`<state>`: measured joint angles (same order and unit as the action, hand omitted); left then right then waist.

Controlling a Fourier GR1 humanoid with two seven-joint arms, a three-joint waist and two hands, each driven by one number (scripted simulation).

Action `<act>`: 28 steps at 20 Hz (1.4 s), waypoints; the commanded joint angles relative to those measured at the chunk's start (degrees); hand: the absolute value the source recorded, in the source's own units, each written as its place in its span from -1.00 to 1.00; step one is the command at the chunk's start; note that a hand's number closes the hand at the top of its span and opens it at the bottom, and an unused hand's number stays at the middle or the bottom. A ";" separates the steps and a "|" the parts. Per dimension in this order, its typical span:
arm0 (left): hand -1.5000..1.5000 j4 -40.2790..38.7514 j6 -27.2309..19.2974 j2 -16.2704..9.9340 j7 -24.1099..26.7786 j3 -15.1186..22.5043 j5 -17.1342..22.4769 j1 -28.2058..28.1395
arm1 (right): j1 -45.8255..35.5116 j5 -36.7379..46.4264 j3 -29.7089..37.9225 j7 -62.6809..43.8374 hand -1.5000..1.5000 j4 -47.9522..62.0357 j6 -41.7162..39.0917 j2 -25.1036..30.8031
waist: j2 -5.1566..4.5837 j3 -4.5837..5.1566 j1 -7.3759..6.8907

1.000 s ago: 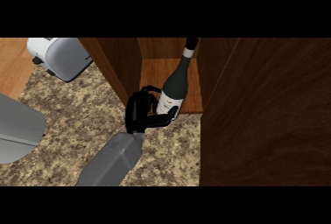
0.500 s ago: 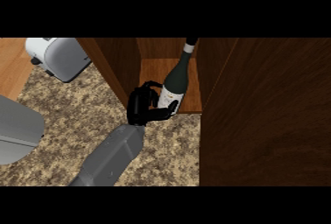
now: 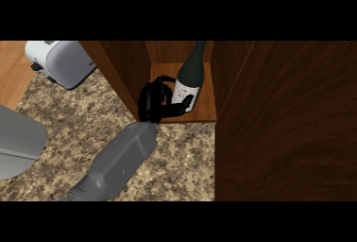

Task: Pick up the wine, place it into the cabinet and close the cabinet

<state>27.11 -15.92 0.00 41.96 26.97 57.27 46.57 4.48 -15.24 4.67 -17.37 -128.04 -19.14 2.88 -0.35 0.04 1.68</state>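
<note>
**Q:** Where is the wine bottle?

**A:** The wine bottle (image 3: 190, 78) stands inside the open cabinet (image 3: 125, 66), on its wooden shelf (image 3: 202, 111). It is dark glass with a pale label on its lower body, and its neck leans up and a little to the right, toward the top of the view.

**Q:** Is anything holding it?

**A:** Yes. One black robot hand (image 3: 157, 101) is at the bottle's left side, fingers curled round its lower body, with one finger showing across the label. Its grey forearm (image 3: 118, 160) runs in from the lower edge. Only one arm shows, and I cannot tell whether it is the left or the right.

**Q:** What surrounds the cabinet?

**A:** To the right, a wide dark wooden panel (image 3: 293, 123) fills that side of the view; it looks like the cabinet's door, standing open. Below and left lies the speckled brown stone bench (image 3: 77, 118).

**Q:** Anything else on the bench?

**A:** A silver toaster (image 3: 61, 61) sits at the upper left, well apart from the bottle. A grey rounded shape (image 3: 17, 146) shows at the left edge; I cannot tell what it is.
</note>
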 commanded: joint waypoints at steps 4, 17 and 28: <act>1.00 -7.87 1.96 0.00 -1.82 -2.06 1.89 7.22 | 1.88 0.07 -0.55 1.58 -1.00 -1.31 -1.26 -0.11 | -0.18 -0.01 0.66; 1.00 -15.66 2.78 0.00 0.69 -3.46 2.53 7.85 | -0.29 -1.25 2.21 3.59 -1.00 3.07 -2.89 1.79 | -0.63 0.01 1.58; -1.00 -16.47 1.72 0.01 10.43 -5.86 1.90 7.09 | -2.50 1.63 -0.60 0.24 -1.00 0.61 0.63 0.23 | -0.20 0.01 0.00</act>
<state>11.75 -13.29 0.12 47.46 22.97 59.27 54.99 3.16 -14.20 3.87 -16.58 -127.52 -19.42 3.10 -1.24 0.41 3.03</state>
